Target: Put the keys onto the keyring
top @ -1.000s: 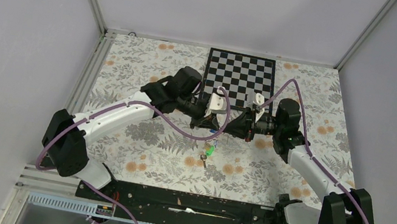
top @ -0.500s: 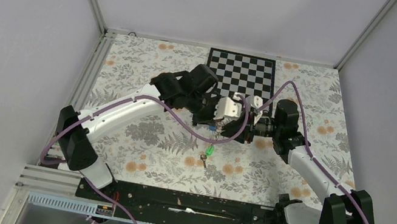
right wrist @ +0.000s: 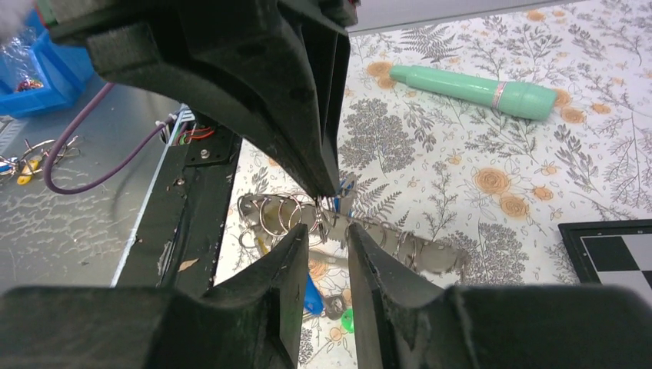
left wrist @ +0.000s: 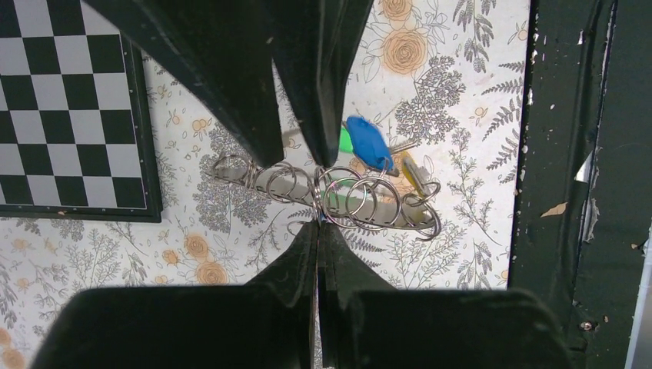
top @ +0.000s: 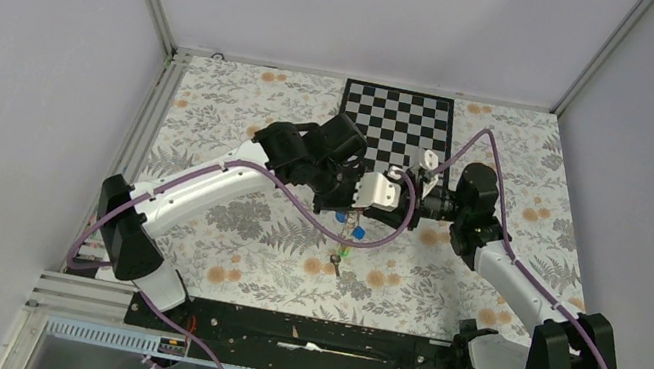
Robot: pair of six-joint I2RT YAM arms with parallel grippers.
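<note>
Left gripper (left wrist: 317,231) is clenching the keyring (left wrist: 346,201) — we're pinching one of its silvery wire loops right at the fingertips. The whole cluster of loops is hanging off the counter (top: 241,129), mid-workspace, just in front of the chessboard (top: 397,121).

Right gripper (right wrist: 327,231) is meeting it head-on from the other side. It's released, jaws standing part-way apart, tips straddling a few loops right beside our left pinch. We can't tell whether the right tips are touching the wire.

Keys, from the left wrist view:
- the blue key (left wrist: 367,142) is showing just past the loops
- the green key (left wrist: 344,140) is peeking out as a sliver beside it
- the yellow key (left wrist: 414,173) is sitting partly behind the end loop

In the right wrist view the blue and green ones are sitting below the keyring. We're not seeing clearly whether any key is threaded on a loop, so we can't call it.

In the top view the green key is lying just near-side of the two grippers, with another small piece close by that's too small to name. A mint-green piece (right wrist: 477,91) is lying on the counter well apart from the keyring.
</note>
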